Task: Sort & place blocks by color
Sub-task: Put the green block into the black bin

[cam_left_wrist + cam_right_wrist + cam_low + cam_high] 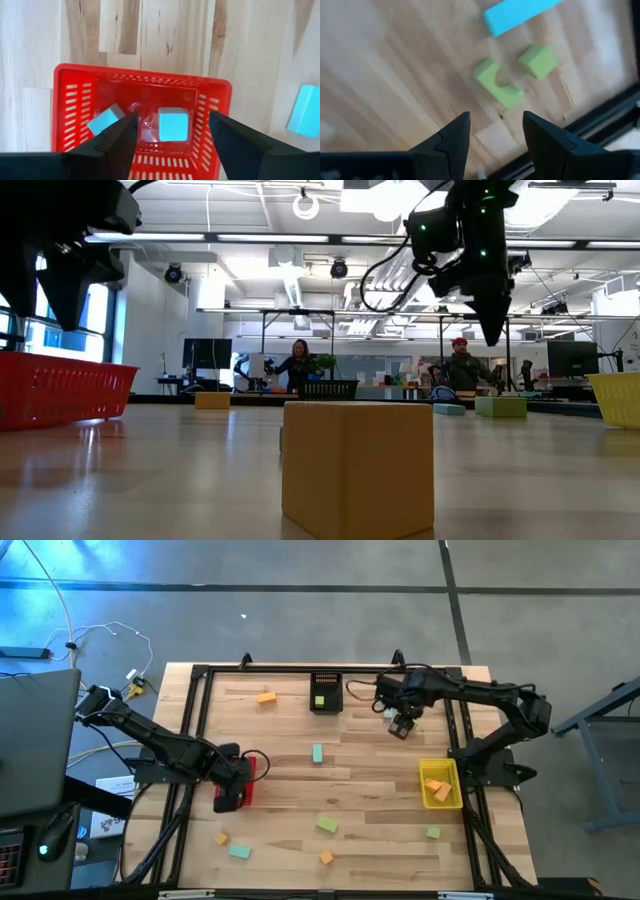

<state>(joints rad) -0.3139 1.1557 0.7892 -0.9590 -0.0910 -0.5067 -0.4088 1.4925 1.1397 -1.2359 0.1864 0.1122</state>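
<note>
My left gripper hangs open and empty over the red bin, which holds two mint-teal blocks. My right gripper is open and empty above the table's far right part. Beyond its fingers two lime green blocks and a teal bar lie on the wood. The black bin holds a green block. The yellow bin holds orange blocks. More blocks lie flat on the table: orange, teal, green.
Near the front edge lie a green block, an orange block, a teal block and an orange block, which fills the low view's foreground. A dark frame rail borders the table. People stand in the room behind.
</note>
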